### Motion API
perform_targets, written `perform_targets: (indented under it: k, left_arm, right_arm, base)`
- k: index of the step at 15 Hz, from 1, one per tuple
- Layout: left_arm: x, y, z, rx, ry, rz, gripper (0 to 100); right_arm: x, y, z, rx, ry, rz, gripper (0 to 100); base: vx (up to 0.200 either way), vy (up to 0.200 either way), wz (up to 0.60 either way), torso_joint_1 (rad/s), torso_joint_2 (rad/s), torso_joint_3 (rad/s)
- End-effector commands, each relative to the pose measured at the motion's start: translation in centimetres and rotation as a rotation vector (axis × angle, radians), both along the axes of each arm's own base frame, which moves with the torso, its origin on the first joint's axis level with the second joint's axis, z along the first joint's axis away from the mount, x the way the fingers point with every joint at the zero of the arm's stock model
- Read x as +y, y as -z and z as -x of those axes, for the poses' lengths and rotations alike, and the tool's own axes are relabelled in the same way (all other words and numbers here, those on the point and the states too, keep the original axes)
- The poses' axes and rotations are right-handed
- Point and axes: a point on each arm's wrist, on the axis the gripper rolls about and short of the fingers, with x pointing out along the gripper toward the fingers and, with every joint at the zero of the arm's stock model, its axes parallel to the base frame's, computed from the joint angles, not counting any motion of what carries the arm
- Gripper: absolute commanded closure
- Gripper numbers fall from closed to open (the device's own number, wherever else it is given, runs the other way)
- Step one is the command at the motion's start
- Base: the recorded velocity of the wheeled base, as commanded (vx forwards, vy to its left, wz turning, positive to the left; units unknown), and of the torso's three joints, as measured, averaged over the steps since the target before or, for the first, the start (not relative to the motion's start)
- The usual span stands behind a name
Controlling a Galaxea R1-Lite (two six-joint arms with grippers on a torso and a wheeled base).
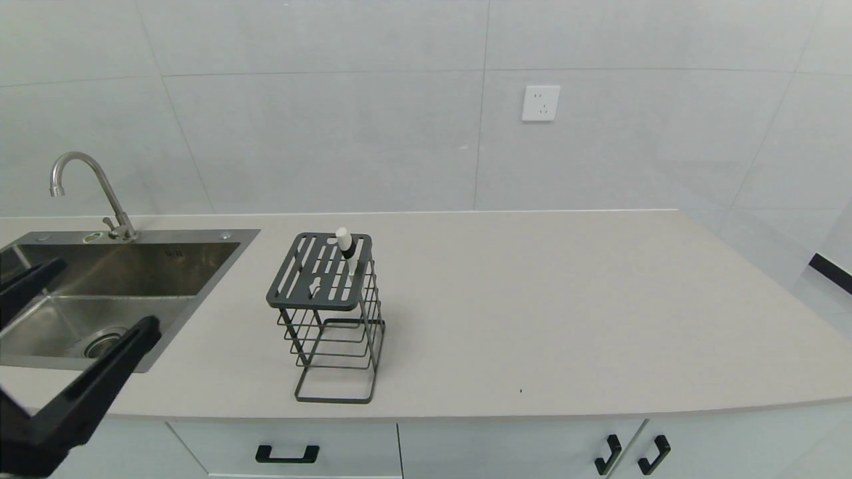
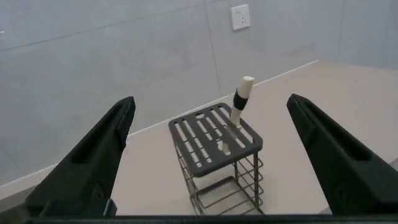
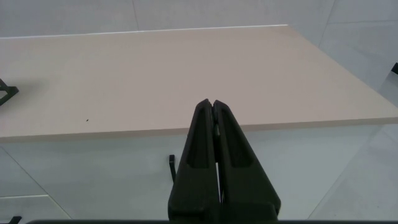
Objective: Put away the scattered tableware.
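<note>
One utensil [image 1: 344, 242] stands in the rack [image 1: 318, 279]. Left fingers [image 2: 93, 155] gape empty; right fingers [image 3: 202, 143] are closed, empty. The task seems done: withdraw.

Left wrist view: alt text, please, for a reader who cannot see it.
The open left pincer frames a black wire rack with a slotted top on the beige counter. A white-handled utensil stands in one slot; a wall socket sits on the tiled wall behind.

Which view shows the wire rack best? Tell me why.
The head view: the whole rack shows, slotted top to base. The left wrist view crops its bottom; the right wrist view has a dark sliver at the edge, possibly its foot.
</note>
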Motion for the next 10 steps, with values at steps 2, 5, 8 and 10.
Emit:
perform_targets:
  k: [2, 5, 8, 10]
  left_arm:
    - [2.3, 5.1, 9.3, -0.032, -0.088, 0.049, 0]
    - [2.2, 5.6, 9.1, 0.026, -0.143, 0.066, 0]
    - [2.0, 9.3, 9.0, 0.241, -0.246, 0.061, 0]
    - [2.1, 10.5, 9.2, 0.347, -0.301, 0.060, 0]
  right_arm:
    - [0.0, 0.0, 0.0, 0.000, 0.001, 0.001, 100]
    - [0.0, 0.0, 0.0, 0.000, 0.001, 0.001, 100]
    - [0.0, 0.0, 0.0, 0.000, 0.001, 0.001, 100]
    - [0.0, 0.0, 0.0, 0.000, 0.002, -0.002, 100]
  base:
    - [0.000, 0.000, 0.00, 0.000, 0.00, 0.000]
    - [0.000, 0.000, 0.00, 0.000, 0.00, 0.000]
    - [0.000, 0.000, 0.00, 0.000, 0.00, 0.000]
    - [0.000, 0.000, 0.00, 0.000, 0.00, 0.000]
